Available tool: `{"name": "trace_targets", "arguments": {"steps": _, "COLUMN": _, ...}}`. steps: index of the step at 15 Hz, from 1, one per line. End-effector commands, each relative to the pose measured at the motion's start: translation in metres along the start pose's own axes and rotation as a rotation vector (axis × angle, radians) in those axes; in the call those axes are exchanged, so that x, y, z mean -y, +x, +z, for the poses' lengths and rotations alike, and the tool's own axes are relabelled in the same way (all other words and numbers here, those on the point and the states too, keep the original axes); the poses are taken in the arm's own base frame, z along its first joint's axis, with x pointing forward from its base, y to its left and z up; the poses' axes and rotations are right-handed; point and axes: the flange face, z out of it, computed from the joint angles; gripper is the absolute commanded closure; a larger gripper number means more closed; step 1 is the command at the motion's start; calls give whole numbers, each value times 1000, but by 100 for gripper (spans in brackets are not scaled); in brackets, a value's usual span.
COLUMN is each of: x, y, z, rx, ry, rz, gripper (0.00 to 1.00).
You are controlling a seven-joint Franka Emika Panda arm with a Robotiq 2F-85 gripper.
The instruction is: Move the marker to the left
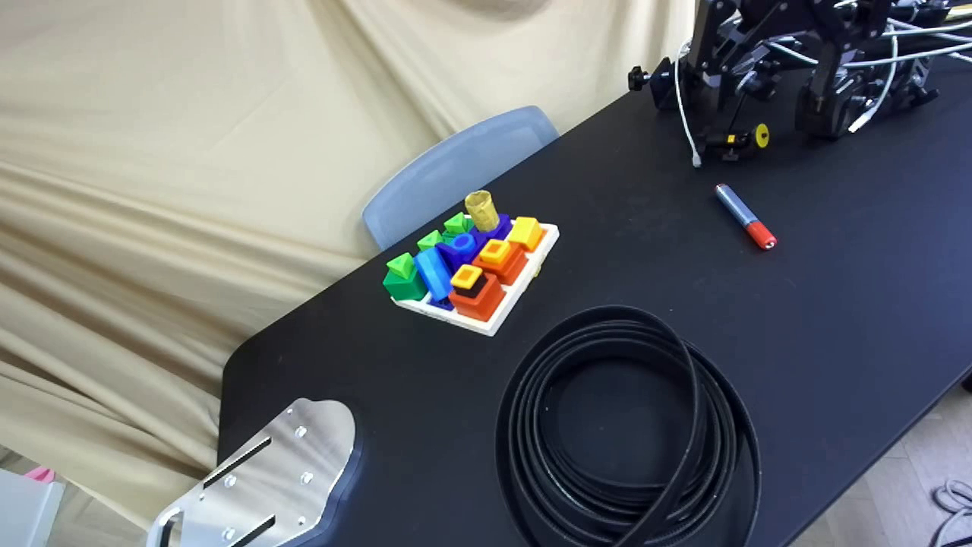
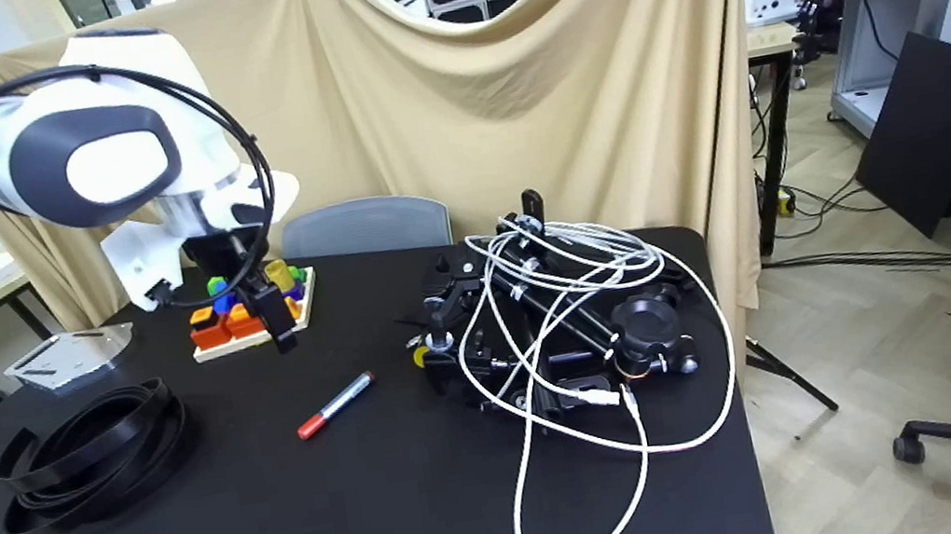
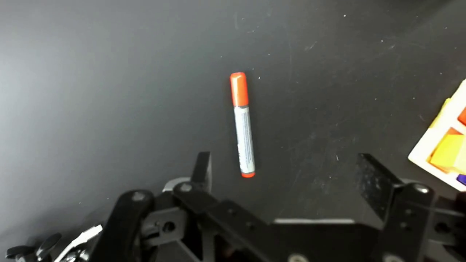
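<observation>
Arm (image 2: 94, 145) bent, hand (image 3: 285, 163) pts dn w/ fingers (image 3: 375, 183) spread wide.

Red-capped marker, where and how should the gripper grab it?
Probably mid-barrel, from above: the red-capped marker lies flat on the black table, long and slim. In the wrist view its length runs roughly across the closing direction of the open fingers, so they should pinch its sides.

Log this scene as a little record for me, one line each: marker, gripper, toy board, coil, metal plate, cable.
Marker: red-capped, lying on the black table, not gripped
Gripper: open, raised above the table, holding nothing
Toy board: white, carrying coloured blocks
Coil: black flat band, loosely wound, on the table
Metal plate: silver, slotted
Cable: white, looped over black mounting gear
</observation>
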Motion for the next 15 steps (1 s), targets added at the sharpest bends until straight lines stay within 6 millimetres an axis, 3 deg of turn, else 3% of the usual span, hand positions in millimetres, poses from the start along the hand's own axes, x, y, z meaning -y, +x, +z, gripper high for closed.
{"name": "trace_targets", "arguments": {"steps": 1, "x": -5, "y": 3, "z": 29, "rx": 23, "ry": 23, "rz": 52, "gripper": 0}}
{"name": "trace_targets", "arguments": {"steps": 10, "x": -20, "y": 15, "z": 101, "rx": 32, "ry": -30, "rz": 96, "gripper": 0}}
{"name": "trace_targets", "arguments": {"steps": 15, "x": -18, "y": 17, "z": 129, "rx": 67, "ry": -56, "rz": 84, "gripper": 0}}
